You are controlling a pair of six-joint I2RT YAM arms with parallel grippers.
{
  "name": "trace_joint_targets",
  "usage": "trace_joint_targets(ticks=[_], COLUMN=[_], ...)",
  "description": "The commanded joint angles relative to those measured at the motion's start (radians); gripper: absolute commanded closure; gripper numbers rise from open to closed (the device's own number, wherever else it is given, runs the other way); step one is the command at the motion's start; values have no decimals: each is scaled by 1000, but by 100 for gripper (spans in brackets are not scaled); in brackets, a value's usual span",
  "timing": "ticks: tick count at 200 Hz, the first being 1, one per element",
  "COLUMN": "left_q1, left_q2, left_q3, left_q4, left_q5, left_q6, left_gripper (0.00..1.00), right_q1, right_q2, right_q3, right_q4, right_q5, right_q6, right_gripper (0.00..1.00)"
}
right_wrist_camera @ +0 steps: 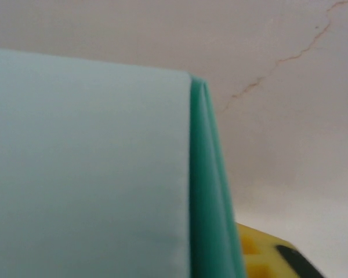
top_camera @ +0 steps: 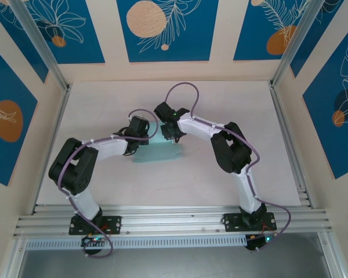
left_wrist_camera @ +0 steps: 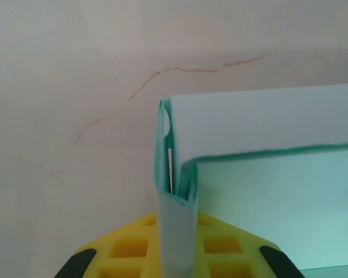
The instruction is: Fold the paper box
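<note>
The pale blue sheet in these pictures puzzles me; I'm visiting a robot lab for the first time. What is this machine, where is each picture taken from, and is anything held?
These are two robot arms bolted at the near edge of a white table. The wide picture comes from a fixed camera above and behind them; the other two come from a camera on each wrist. The blue thing is the paper box, thin card partly folded, in the middle of the table. The left gripper is shut on a folded edge of it with its yellow fingers. The right gripper is at the card, but whether it grips cannot be told.
</note>
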Motion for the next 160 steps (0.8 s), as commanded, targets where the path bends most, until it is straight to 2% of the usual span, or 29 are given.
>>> trace_joint_targets(ticks=[1, 40, 94, 131, 160], left_q1=[34, 29, 16, 10, 7], left_q2=[-31, -30, -59, -62, -64], left_q3=[-29, -39, -69, -72, -74], left_q4=[-100, -81, -23, -14, -12], left_q5=[-89, -102, -132, -133, -134], left_q6=[22, 22, 30, 41, 42], left_gripper=[100, 100, 100, 100, 100], right_q1=[-26, -24, -24, -23, -18], right_q2=[14, -40, -108, -118, -110], right_q3=[25, 17, -21, -25, -28], right_q4=[-186, -173, -89, -64, -78], right_q5=[45, -12, -168, -212, -187], right_q6=[-29, -31, -38, -24, -19], right_gripper=[67, 63, 50, 50, 51])
